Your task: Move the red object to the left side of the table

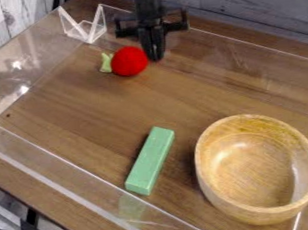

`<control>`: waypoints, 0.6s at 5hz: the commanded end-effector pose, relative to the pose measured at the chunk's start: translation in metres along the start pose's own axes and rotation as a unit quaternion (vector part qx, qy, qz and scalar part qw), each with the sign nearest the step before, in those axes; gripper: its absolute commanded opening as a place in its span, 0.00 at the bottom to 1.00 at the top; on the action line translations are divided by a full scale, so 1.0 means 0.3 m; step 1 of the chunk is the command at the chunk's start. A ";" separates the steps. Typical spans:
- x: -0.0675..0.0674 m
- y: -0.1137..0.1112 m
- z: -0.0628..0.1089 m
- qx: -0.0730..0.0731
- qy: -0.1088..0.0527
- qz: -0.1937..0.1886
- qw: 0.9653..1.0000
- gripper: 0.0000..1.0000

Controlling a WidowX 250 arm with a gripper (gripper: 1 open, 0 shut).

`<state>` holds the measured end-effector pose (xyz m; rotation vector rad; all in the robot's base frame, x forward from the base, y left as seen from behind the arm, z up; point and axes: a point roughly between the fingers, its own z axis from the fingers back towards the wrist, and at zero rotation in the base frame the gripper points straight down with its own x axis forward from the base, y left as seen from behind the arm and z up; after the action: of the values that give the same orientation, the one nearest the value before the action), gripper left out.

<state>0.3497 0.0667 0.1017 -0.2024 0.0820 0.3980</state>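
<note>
Well, the pincer [153, 55] is clenched tight, jaws pressed together and pointing down, yet it looks empty: the red object [129, 60] sits on the worktop [77, 123] just beside it, toward the left of the view, its green leafy tip facing the left wall. From this angle I can't be sure whether the fingertips touch the fruit. Judging by that, the grasp missed; the fruit lies left of the pincer, near the back edge, so a re-approach seems needed.
</note>
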 end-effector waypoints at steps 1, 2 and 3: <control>-0.017 0.014 0.211 -0.020 -0.048 -0.015 0.999 0.00; -0.027 0.009 0.245 -0.027 -0.050 -0.018 0.998 0.00; -0.034 0.003 0.186 -0.016 -0.039 -0.012 0.999 1.00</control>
<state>0.3418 0.0759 0.1296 -0.2328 0.0801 0.3970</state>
